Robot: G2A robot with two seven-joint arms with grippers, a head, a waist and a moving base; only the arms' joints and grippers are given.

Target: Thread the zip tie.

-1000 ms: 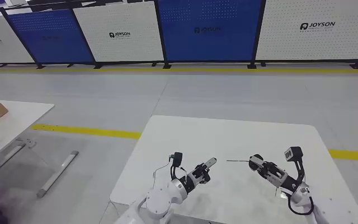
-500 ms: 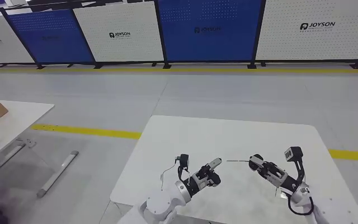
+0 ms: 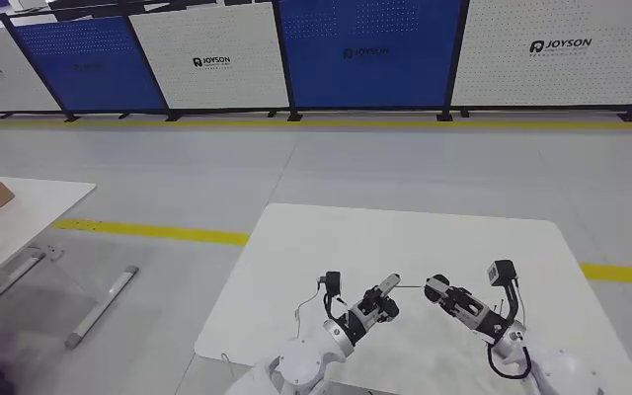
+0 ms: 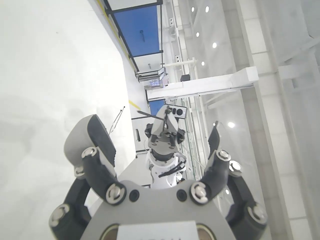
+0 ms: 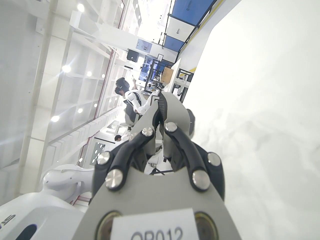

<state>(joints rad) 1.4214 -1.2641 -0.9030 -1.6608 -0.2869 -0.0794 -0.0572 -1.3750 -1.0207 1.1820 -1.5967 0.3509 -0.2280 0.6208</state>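
Zip tie (image 4: 149,114) held up over the white table (image 3: 415,232), between two grippers.
Pinched tight in the right gripper (image 3: 432,287), thin and black, poking straight out toward the left gripper (image 3: 391,283). Spread wide on the left side, fingers (image 4: 100,136) gripping nothing, very near the loose end; touching or not, cannot tell.

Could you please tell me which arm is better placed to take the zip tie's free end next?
Probably the left: the left tool is open and faces the zip tie, whose free end sticks out from the right tool, which is shut on it.
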